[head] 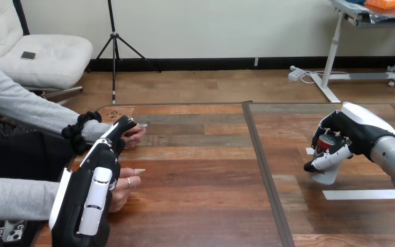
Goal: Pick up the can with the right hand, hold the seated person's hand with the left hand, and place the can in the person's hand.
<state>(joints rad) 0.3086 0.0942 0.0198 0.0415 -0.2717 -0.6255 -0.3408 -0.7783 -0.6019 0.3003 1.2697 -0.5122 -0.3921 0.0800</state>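
Observation:
At the right, my right hand (357, 131) is shut on the can (327, 170), a red and silver can whose top shows between my fingers and whose pale lower end shows below my thumb. Whether the can rests on the table (200, 175) or hangs just above it, I cannot tell. At the left, my left hand (90, 190) stretches forward with straight fingers. Its fingertips (123, 125) lie over the person's upper hand (135, 135), which rests on the table. The person's lower hand (124, 184) rests beside my left palm, touching it or nearly so.
A strip of white tape (364, 194) lies on the table just in front of the can, and a smaller white mark (308, 151) to its left. A dark seam (261, 154) runs front to back between the two table halves. The person's grey sleeves (15, 103) come in from the left edge.

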